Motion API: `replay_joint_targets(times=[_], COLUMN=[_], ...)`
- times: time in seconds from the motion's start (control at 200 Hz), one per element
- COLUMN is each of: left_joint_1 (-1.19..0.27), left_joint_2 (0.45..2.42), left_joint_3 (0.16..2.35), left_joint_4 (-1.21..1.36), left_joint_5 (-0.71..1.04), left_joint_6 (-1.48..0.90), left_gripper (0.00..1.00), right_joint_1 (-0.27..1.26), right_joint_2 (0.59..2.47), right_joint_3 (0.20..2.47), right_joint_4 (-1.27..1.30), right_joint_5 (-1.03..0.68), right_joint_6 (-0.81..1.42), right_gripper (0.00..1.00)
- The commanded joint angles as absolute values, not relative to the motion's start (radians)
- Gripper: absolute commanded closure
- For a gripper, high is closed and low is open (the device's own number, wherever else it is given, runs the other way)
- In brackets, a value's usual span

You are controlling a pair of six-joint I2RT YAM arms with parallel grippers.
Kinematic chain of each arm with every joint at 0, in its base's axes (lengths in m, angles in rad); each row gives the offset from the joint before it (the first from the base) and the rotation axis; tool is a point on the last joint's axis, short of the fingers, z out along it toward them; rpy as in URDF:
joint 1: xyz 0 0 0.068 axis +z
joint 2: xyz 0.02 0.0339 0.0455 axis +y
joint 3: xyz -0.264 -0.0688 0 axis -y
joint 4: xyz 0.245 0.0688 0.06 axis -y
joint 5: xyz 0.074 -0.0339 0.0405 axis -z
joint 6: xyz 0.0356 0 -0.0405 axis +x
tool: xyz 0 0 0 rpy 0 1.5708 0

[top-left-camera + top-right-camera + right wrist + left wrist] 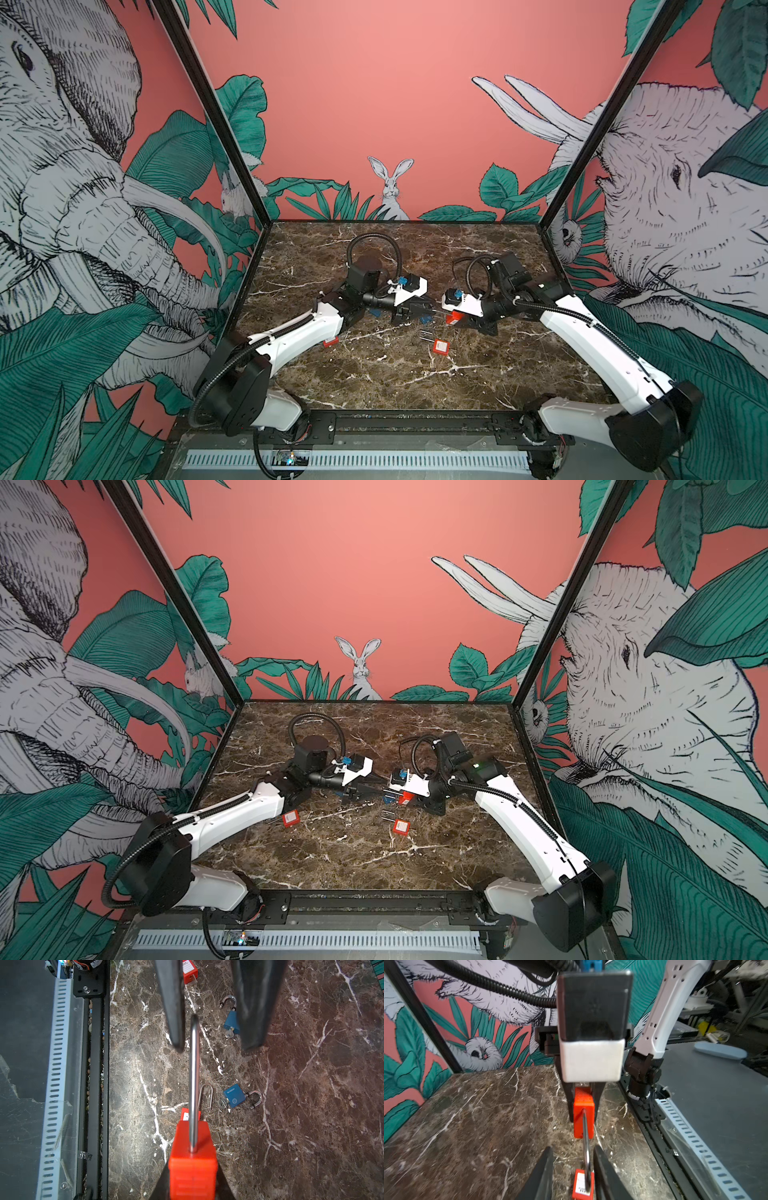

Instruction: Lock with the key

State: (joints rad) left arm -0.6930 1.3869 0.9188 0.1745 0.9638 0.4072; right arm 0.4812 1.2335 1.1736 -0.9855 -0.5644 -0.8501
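Observation:
A red padlock [193,1159] with a long steel shackle [194,1084] hangs above the marble table [374,382], and my right gripper [193,1178] is shut on its body. The shackle points at my left gripper [573,1148], whose jaws stand open on either side of the shackle's bend, which lies close to one finger [602,1165]. In both top views the two grippers meet at mid-table, with the red body [454,318] [406,798] between them. No key shows on this padlock. Small silver keys [222,1103] [228,1033] sit in two blue padlocks.
On the table lie a second red padlock [440,345] below the grippers, a third [291,818] beside the left arm, and two open blue padlocks [232,1096] [231,1022]. A black rail [95,1084] and slotted white duct [56,1084] run along the front edge.

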Motion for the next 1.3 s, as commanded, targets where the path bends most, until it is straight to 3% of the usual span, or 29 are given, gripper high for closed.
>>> replay_joint_targets(times=[0.0,0.515,0.725,0.84,1.296], left_joint_1=[-0.694,-0.752,-0.759,-0.761,-0.793], left_joint_2=[1.324,1.385,1.408,1.416,1.507], left_joint_3=[0.991,1.015,1.030,1.030,1.028], left_joint_4=[-0.087,-0.093,-0.091,-0.095,0.059], left_joint_5=[0.892,0.887,0.900,0.909,0.992], left_joint_6=[0.580,0.552,0.548,0.545,0.375], left_gripper=[0.65,0.72,0.85,1.00,1.00], right_joint_1=[0.477,0.477,0.476,0.477,0.479], right_joint_2=[1.229,1.236,1.237,1.236,1.206], right_joint_3=[1.206,1.213,1.212,1.208,1.158], right_joint_4=[-1.019,-1.019,-1.020,-1.010,-0.847], right_joint_5=[-0.605,-0.605,-0.602,-0.595,-0.605], right_joint_6=[-0.874,-0.870,-0.873,-0.876,-0.876], right_gripper=[0.88,0.89,0.89,0.90,0.92])
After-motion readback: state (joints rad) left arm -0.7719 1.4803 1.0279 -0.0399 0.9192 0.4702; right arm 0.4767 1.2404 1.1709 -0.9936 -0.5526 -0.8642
